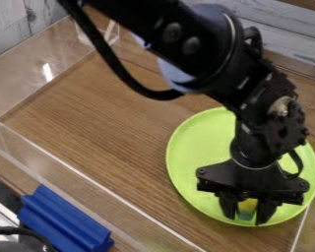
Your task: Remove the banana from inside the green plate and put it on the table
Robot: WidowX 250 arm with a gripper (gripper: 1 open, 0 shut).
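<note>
The lime-green plate lies on the brown wood-grain table at the right. My black gripper points straight down at the plate's near rim. Its fingers are shut on the small yellow banana, of which only a sliver shows between them. The banana is still inside the plate. The arm covers much of the plate's right half.
A blue block lies at the bottom left, outside the clear acrylic wall that borders the table. More clear walls stand along the back and right.
</note>
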